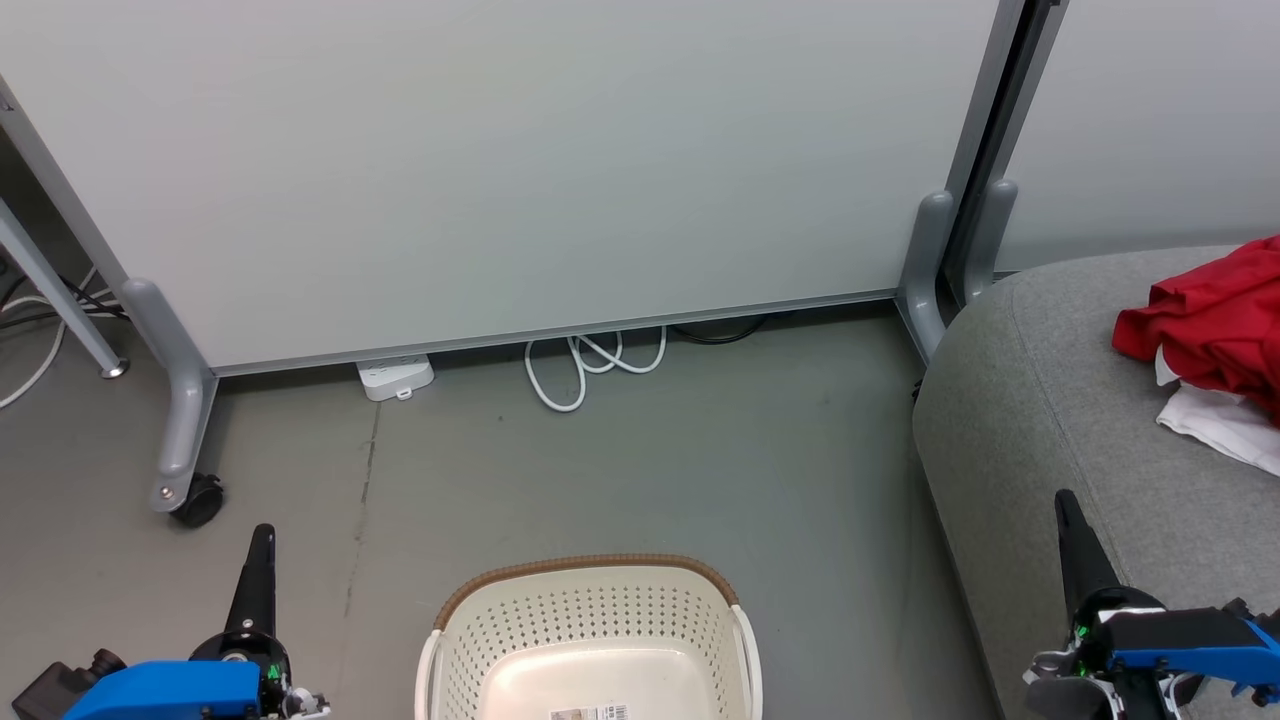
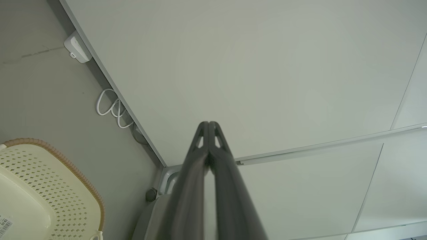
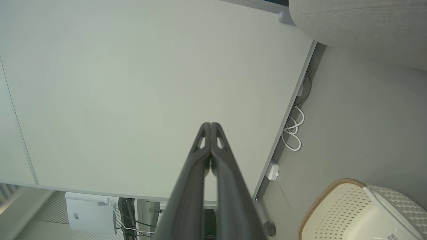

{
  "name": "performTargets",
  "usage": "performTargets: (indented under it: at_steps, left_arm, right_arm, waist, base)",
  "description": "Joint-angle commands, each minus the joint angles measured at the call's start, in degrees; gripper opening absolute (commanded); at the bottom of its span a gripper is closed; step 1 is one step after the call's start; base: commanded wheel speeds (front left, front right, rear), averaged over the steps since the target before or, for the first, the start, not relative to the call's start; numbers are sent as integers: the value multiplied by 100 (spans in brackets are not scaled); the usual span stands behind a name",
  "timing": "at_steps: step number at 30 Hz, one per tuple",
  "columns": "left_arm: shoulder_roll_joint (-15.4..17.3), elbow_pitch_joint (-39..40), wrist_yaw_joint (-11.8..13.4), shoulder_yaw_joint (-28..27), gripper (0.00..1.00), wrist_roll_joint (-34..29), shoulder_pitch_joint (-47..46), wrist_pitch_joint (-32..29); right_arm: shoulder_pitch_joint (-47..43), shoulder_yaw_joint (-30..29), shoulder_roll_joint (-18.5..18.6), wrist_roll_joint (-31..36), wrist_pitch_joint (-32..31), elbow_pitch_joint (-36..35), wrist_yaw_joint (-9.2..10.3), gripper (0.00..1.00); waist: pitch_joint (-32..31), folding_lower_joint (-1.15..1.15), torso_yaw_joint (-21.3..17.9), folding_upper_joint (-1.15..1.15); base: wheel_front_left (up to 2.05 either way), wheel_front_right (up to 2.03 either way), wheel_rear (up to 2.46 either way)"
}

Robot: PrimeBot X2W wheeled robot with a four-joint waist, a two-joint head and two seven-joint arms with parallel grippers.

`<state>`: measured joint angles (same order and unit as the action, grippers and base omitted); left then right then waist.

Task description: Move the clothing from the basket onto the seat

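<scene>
On the seat (image 1: 1040, 400) — red clothing (image 1: 1215, 315)

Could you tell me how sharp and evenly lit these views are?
Head view: soft even light, sharp, no glare. Left wrist view: left gripper blurs near the lens, panel edges bow. Right wrist view: right gripper blurs likewise, basket crisp.

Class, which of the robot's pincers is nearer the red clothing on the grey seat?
Right. The right pincer is at the seat, near the clothing; the left pincer is across the basket from it.
</scene>
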<state>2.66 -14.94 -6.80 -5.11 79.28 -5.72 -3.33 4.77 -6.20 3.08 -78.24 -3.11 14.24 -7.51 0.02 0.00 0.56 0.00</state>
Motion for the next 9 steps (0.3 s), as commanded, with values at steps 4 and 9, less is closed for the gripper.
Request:
performTargets:
  at_steps: [4, 9]
  left_arm:
    - [33, 51, -47, -53, 0, 254, -104, -72]
    - [34, 52, -50, -81, 0, 479, -112, -127]
  right_arm:
    - [142, -21, -16, -284, -93, -11, 3, 0]
    - [153, -26, -19, -521, -146, -3, 2, 0]
  waist:
    - [0, 0, -8, 0]
    - [0, 0, -17, 0]
  base:
    - [0, 0, 0]
    - [0, 0, 0]
